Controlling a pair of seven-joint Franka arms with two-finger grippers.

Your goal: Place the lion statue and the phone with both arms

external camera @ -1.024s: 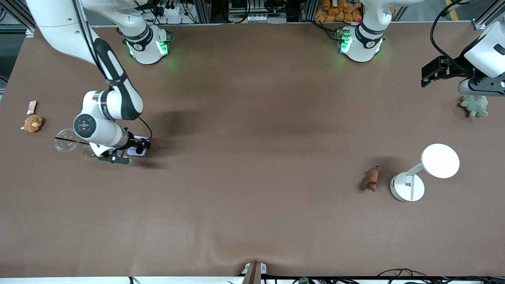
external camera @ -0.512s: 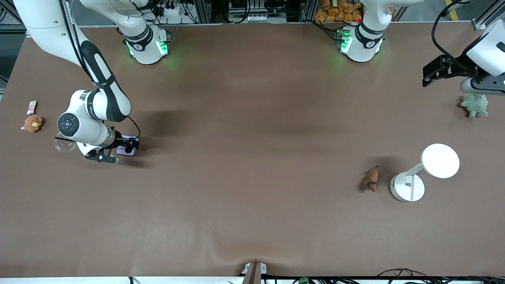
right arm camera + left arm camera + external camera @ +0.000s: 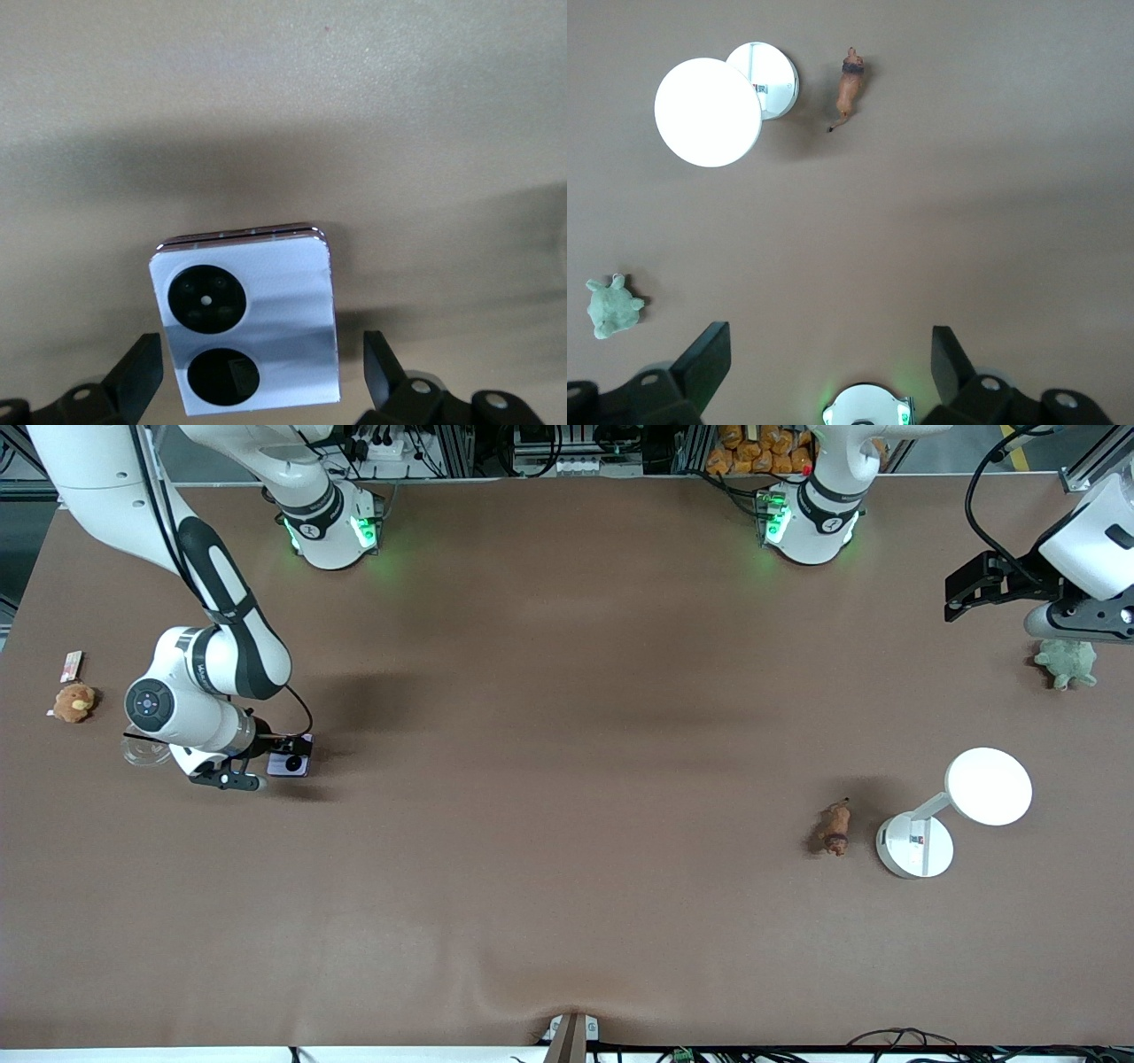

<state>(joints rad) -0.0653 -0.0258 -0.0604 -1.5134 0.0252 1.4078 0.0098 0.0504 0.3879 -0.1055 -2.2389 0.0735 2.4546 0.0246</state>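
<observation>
The lavender phone [image 3: 296, 757] lies flat on the brown table near the right arm's end, its two black camera circles facing up. In the right wrist view the phone [image 3: 248, 323] sits between the fingers with a gap on each side. My right gripper [image 3: 266, 766] is open and low around it [image 3: 261, 376]. The small brown lion statue [image 3: 835, 828] lies on the table beside the lamp base and also shows in the left wrist view [image 3: 850, 84]. My left gripper [image 3: 1076, 622] is open, empty and high [image 3: 828, 354] by the green plush toy.
A white desk lamp [image 3: 988, 786] stands beside the lion [image 3: 707, 112]. A green plush toy [image 3: 1066, 662] lies at the left arm's end [image 3: 611, 307]. A tan plush toy [image 3: 73, 702], a small packet [image 3: 71, 664] and a clear plastic cup [image 3: 142, 748] lie at the right arm's end.
My right gripper moved toward the right arm's end of the table with the phone. The phone now shows more from under the hand. The left arm barely shifted.
</observation>
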